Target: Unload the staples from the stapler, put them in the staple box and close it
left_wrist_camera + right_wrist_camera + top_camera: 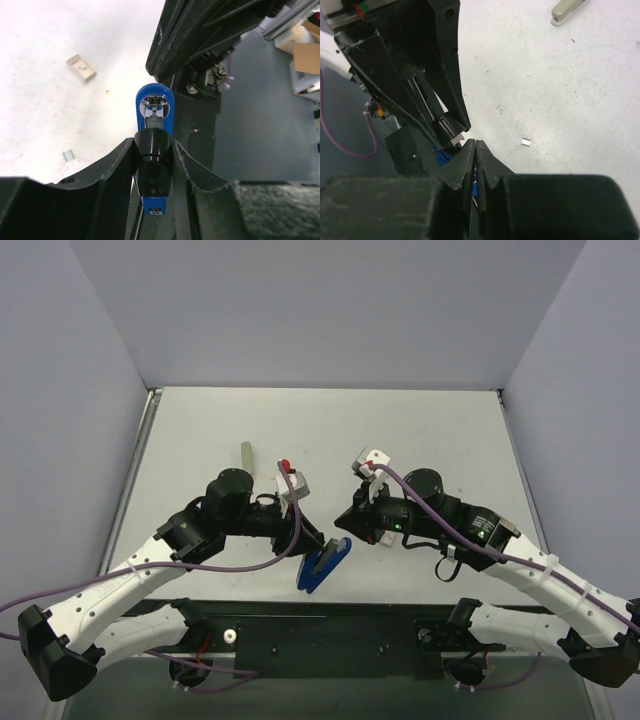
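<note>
Views from above show us the stapler (323,565) at the near edge of the bench (400,430), about midway along it, slanting just short of the dark strip beyond the edge. The left pincer (312,545) reaches it from the left, and the right pincer (345,523) sits just beside it from the right. From up here we cannot tell how either set of fingers stands.

The left wrist camera settles the first. The left pincer (153,145) is clamped on the stapler (155,102) at its dark end, one finger on each side, with the blue nose and a bit of metal rail pointing away. This view shows a small pale block (81,68) lying on the bench, and a tiny grey bit of the staples (67,156) nearer the pincer.

The right wrist camera settles the second. The right pincer (475,145) is clenched, its fingertips pressed together with nothing between them that we can see, and slivers of blue show just behind them. One small silvery piece of the staples (525,142) lies loose on the bench to one side. A pale bar (567,11) lies farther off, and from above we see it (247,455) well apart from the stapler, toward the far left.
</note>
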Motion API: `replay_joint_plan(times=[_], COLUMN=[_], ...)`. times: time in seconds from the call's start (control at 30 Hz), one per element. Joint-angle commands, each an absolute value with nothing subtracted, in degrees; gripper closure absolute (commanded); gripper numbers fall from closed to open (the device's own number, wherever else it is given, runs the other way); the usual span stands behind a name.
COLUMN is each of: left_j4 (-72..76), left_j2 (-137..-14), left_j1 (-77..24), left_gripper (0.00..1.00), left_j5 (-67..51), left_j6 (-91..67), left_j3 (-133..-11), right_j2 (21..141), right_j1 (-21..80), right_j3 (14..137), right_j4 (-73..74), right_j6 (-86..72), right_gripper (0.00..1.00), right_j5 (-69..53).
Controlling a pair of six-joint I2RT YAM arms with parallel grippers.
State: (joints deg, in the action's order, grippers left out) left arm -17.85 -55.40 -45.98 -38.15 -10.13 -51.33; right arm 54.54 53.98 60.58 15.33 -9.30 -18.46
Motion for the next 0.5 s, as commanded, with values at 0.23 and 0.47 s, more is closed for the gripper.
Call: replay_joint_plan(times=[0.23,0.47], left_j4=[-14.85,-13.71], left_j2=[-52.30,-51.42], left_j1=[-45.88,-45.79], left_gripper=[1.00,1.00], left_j5=[-23.13,-20.92], left_j6=[-11.25,-11.78], left_j3=[-53.70,-52.91], right_j2=[61.34,64.68], right_j1=[55.37,56.34], right_j3=[59.86,58.10], right_j4=[5.81,3.08], right_j6=[-22.40,-28.38], right_gripper=[1.00,1.00], right_j5=[-9.50,-5.37])
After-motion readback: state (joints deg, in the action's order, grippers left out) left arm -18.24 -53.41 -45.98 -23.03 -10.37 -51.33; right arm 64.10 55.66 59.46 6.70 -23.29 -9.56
